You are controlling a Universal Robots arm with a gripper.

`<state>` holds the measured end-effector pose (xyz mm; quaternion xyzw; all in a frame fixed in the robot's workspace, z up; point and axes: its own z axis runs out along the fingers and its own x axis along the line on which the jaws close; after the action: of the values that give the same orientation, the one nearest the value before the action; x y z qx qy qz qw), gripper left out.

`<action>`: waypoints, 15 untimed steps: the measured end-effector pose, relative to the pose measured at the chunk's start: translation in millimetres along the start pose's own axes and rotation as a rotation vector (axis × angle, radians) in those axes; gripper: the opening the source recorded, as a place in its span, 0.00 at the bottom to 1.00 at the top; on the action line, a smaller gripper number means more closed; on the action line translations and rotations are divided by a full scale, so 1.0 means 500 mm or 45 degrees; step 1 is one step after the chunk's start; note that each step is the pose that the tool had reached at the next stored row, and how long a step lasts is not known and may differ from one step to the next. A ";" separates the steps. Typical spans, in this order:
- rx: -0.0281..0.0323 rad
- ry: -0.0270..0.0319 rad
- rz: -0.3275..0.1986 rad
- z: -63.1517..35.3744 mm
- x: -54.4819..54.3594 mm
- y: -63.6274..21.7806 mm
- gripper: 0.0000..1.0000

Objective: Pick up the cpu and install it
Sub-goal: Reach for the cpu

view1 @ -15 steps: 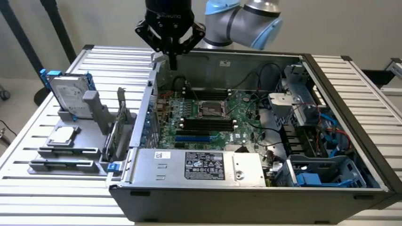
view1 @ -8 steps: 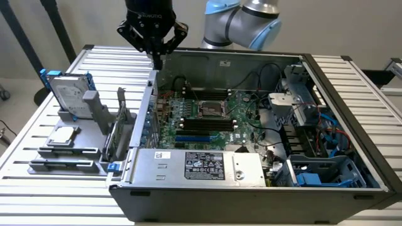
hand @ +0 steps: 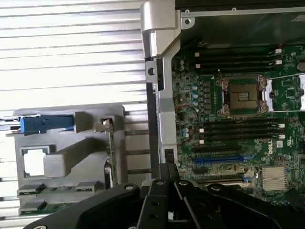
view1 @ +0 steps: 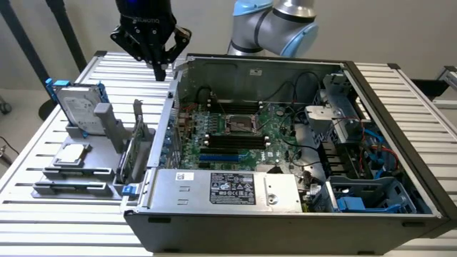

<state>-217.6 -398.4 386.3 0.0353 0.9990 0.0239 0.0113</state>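
Slatted white table (view1: 43,214), exterior view: one open computer case (view1: 286,230). One grey rack (view1: 71,184) at nine o'clock of it, bearing one hard drive (view1: 75,110) and one cpu (view1: 70,154). One gripper (view1: 158,72) at eleven o'clock, clenched, empty. Wrist view: gripper (hand: 167,179) pinched together, one cpu (hand: 34,161) seated in rack (hand: 71,157), one vacant socket (hand: 241,97) on the motherboard.

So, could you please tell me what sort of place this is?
Probably a robotics lab bench for computer assembly: an open PC case sits on a slatted metal table, a grey fixture beside it holds a hard drive and the cpu, with a robot arm behind.
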 end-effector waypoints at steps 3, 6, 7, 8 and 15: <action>0.0005 -0.0001 0.000 0.005 0.028 -0.002 0.11; 0.0027 -0.0002 0.000 0.011 0.055 -0.004 0.11; 0.0037 -0.0002 0.000 0.014 0.064 -0.005 0.11; 0.0046 -0.0003 0.000 0.016 0.073 -0.006 0.11; 0.0133 -0.0009 0.000 0.030 0.137 -0.011 0.11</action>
<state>-285.9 -398.3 369.7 0.0353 0.9991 0.0186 0.0114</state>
